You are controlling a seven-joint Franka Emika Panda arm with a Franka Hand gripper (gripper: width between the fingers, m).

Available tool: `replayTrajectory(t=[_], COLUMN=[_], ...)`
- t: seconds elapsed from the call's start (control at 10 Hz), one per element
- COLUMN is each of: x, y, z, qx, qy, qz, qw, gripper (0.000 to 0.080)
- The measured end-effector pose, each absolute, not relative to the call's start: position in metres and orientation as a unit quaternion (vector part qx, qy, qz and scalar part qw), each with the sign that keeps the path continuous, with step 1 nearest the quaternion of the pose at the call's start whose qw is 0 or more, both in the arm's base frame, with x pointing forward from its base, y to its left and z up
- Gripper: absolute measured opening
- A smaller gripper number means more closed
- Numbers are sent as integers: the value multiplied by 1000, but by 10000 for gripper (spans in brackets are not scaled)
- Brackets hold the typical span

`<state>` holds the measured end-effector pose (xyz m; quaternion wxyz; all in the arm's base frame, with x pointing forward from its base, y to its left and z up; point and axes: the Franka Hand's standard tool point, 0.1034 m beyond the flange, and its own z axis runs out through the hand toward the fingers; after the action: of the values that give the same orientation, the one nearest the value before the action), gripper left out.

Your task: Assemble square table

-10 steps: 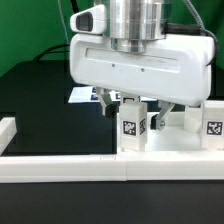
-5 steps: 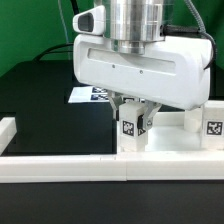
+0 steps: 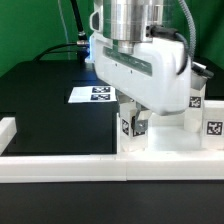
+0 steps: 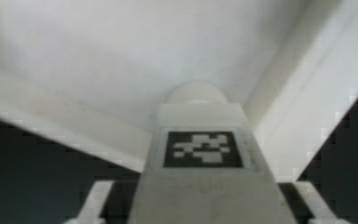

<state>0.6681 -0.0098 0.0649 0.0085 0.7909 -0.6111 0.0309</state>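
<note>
gripper (image 3: 133,121) clenched on a tagged leg (image 3: 132,127), upright on the square panel (image 3: 175,140), just behind the border wall (image 3: 60,166). another leg (image 3: 213,125) nearby.

Arm end: a silver-grey metal cylinder, mounted on a broad white, rounded-edged hand housing. Two small dark screw holes mark the housing's near face. A blue-lit band shows at its far left edge. Dark cable runs behind. Claw (image 3: 135,125): short fingers (image 4: 98,203), pale grey in the wrist view.
</note>
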Motion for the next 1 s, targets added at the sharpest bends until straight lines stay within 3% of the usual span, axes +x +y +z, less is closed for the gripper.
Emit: replayTrajectory(t=[0.1,0.3,0.4,0.9,1.0], x=[667,668,670,669,668], y=[-10,-7,-6,-6,-4], z=[65,67,69,67,67], qx=[723,590,539,493,555], qy=[-690,-805,-839,-868,-830], qz=[28,9,2,-1,7], qw=[-6,-57,-66,-63,-58], gripper=[288,288,288,288,446])
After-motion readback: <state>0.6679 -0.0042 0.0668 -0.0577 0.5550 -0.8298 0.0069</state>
